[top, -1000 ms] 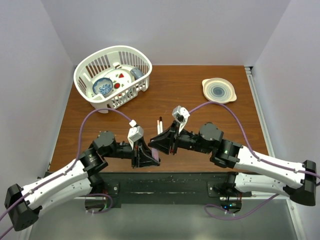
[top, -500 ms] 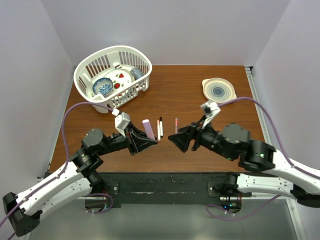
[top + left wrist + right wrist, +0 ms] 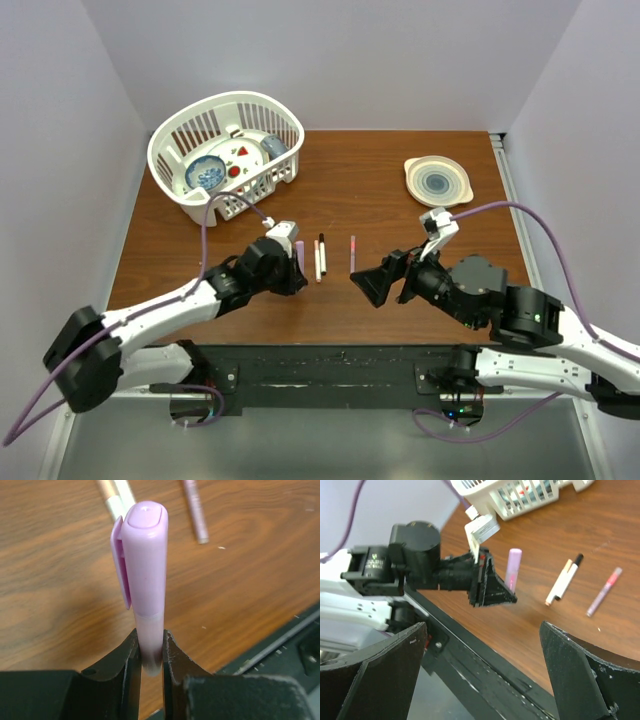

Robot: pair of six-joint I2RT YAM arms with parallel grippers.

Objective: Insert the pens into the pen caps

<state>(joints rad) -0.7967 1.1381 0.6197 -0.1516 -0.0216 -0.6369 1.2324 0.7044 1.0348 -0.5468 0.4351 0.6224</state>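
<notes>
My left gripper (image 3: 150,655) is shut on the lower end of a lilac pen (image 3: 145,580), which wears a lilac clip cap (image 3: 142,540) and sticks out past the fingers. From above, this gripper (image 3: 292,274) and its lilac pen (image 3: 298,252) sit left of the table's middle. Two white pens (image 3: 319,258), one black-tipped, lie side by side on the wood just to the right, then a slim pink pen (image 3: 352,252). My right gripper (image 3: 369,284) is open wide and holds nothing, right of the pink pen. Loose pen caps do not show.
A white basket (image 3: 170,160) of dishes stands at the back left. At the back right is a round plate (image 3: 437,180). A black strip (image 3: 330,360) runs along the table's near edge. The right wrist view shows the left gripper (image 3: 490,587) low over the wood.
The two grippers were together near the front edge; the right one has let go, opened wide and drawn back to the right. The left arm carried the lilac pen back over the table.
</notes>
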